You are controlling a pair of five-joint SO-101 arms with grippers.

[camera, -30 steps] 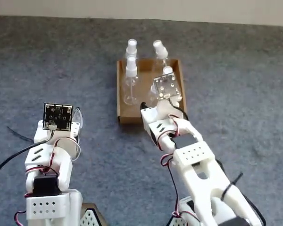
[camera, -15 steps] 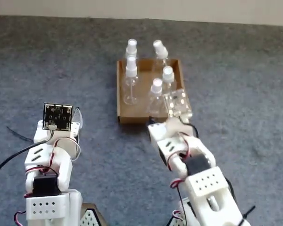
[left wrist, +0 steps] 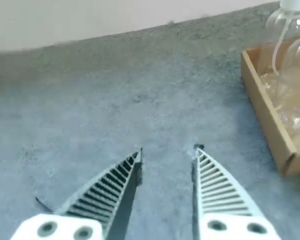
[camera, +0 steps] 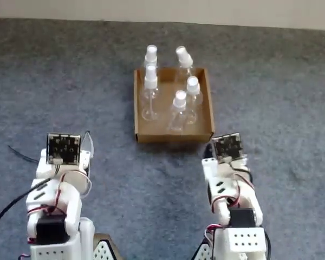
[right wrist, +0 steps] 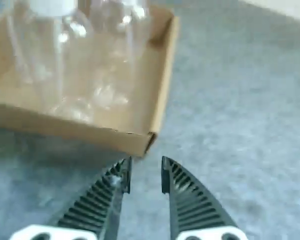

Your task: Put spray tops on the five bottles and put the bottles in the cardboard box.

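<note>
Grey carpet, one cardboard box of five spray-topped bottles, two end effectors spread.

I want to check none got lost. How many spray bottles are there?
5 clear plastic spray bottles with white tops, all in the brown cardboard box: two at the far end, one mid-left, two on the right. None looks hidden.

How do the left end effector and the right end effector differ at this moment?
The left end effector is opened wider than the right end effector. The left one is over bare carpet, apart from the cardboard box; the right one is just before a corner of the box. Both are open and hold nothing.
</note>
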